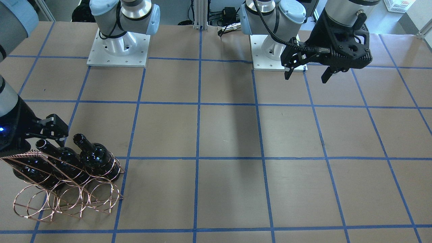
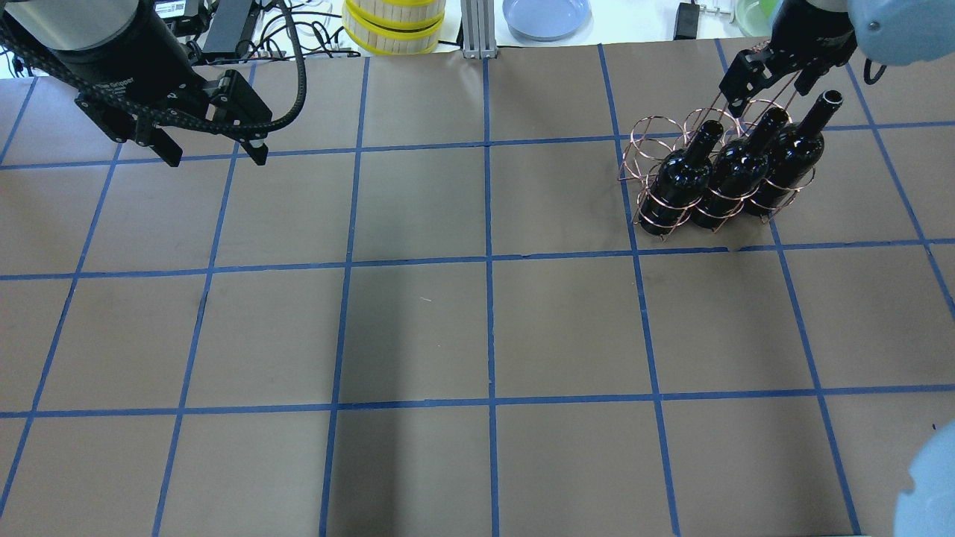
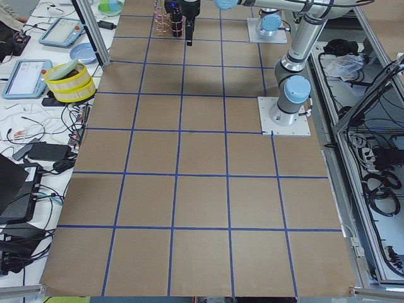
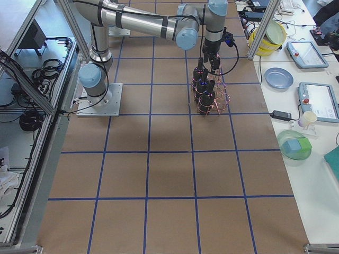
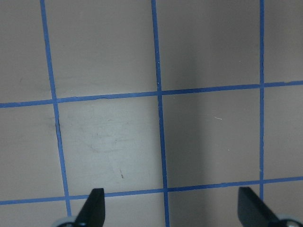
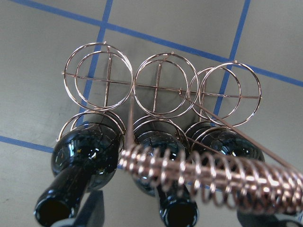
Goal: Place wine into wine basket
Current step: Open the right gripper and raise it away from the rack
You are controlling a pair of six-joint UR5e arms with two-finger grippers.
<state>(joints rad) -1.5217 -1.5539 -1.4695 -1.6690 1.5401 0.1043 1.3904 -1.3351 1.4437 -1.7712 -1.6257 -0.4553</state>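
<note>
The copper wire wine basket (image 2: 647, 139) stands at the far right of the table, at the near left in the front view (image 1: 67, 199). Three identical black bottles (image 2: 683, 175) (image 2: 735, 168) (image 2: 794, 153) lean in its hoops nearest the robot; I cannot tell which is the task's wine. The other row of hoops (image 6: 163, 85) is empty. My right gripper (image 2: 770, 82) is open just above the basket's twisted handle (image 6: 213, 175), which runs beside its fingers untouched. My left gripper (image 2: 215, 153) is open and empty, high over the far left (image 5: 173, 210).
Both arm bases (image 1: 118, 50) (image 1: 270, 50) stand at the robot's edge. Beyond the far table edge lie a yellow-rimmed stack of containers (image 2: 394, 26) and a blue plate (image 2: 546, 15). Brown paper with blue tape lines covers the table (image 2: 485, 328).
</note>
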